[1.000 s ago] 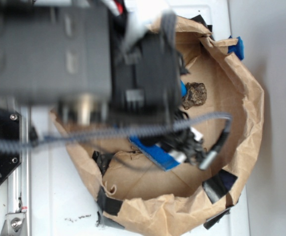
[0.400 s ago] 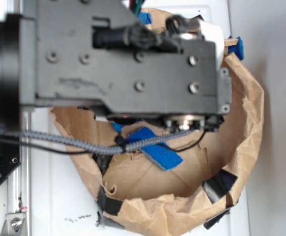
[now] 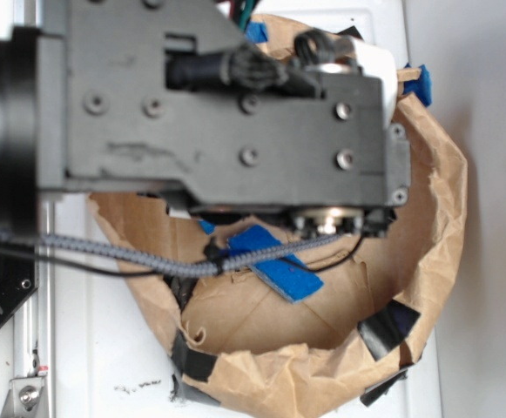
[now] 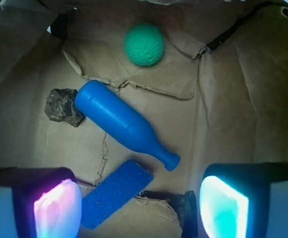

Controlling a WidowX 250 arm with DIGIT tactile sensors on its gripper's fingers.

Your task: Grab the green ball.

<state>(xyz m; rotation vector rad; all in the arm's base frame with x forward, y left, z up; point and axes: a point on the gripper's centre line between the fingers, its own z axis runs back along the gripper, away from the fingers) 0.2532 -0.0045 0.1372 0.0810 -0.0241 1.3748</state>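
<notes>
The claw (image 4: 141,206) hangs with its two glowing pads wide apart, gripping nothing; the small pale-green dimpled ball (image 4: 144,44) lies on brown paper (image 4: 233,114) at the far end, apart from the pads; nearer lie a blue plastic bottle (image 4: 119,124) on its side, a dark lumpy rock (image 4: 62,105) touching its base, and a blue sponge strip (image 4: 115,192).

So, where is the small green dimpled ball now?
In the wrist view, the small green dimpled ball lies on brown paper at top centre, above the blue plastic bottle, apart from it.
</notes>
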